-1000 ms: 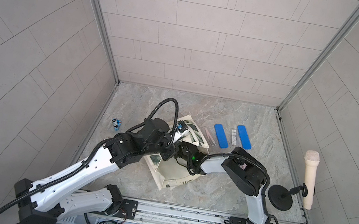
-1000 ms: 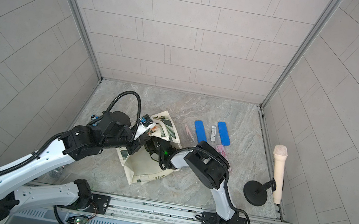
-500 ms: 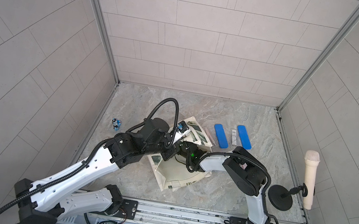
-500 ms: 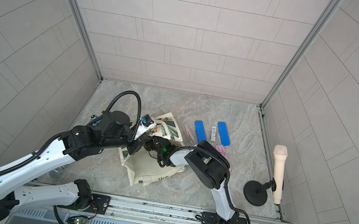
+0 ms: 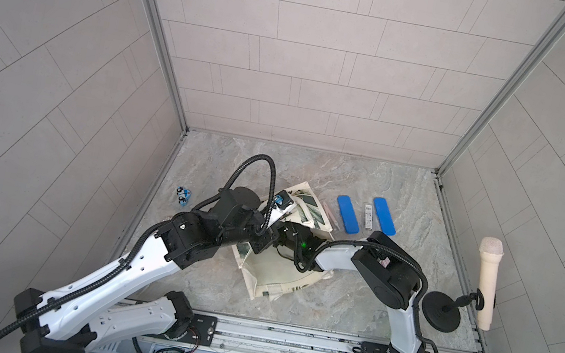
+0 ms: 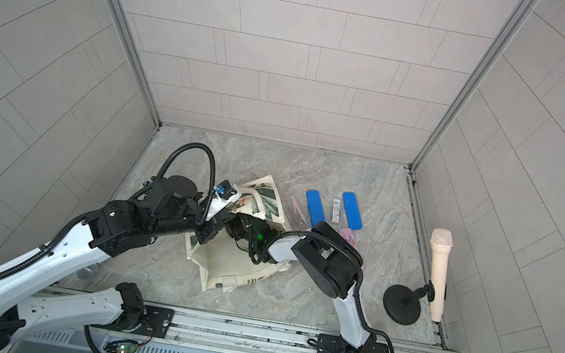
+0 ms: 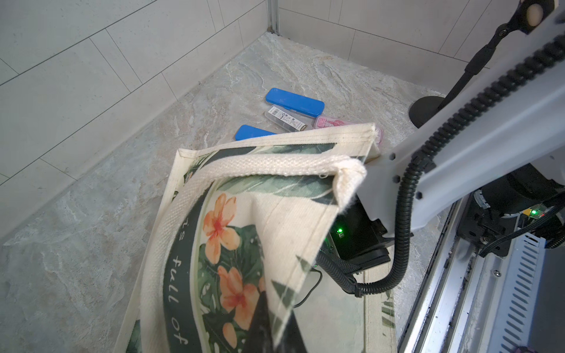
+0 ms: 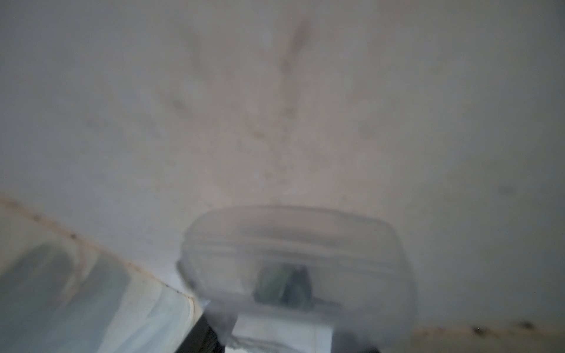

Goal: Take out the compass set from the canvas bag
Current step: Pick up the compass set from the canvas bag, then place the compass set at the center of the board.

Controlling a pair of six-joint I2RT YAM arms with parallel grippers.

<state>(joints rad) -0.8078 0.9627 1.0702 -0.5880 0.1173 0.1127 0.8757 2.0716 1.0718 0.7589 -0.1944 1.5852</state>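
My left hand (image 7: pixel 276 333) is clamped on the upper flap of the canvas bag (image 7: pixel 244 214). My right hand (image 5: pixel 284 235) is inside, grip unreadable, at what I take for the compass set (image 8: pixel 293 262), blurred. If the flap slips, cloth could snag it.

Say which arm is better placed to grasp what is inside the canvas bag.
Right. The right arm reaches into the canvas bag, and its wrist view shows a blurred clear case close ahead. The left pincer is shut on the bag's upper side, lifting it open, so it looks occupied.
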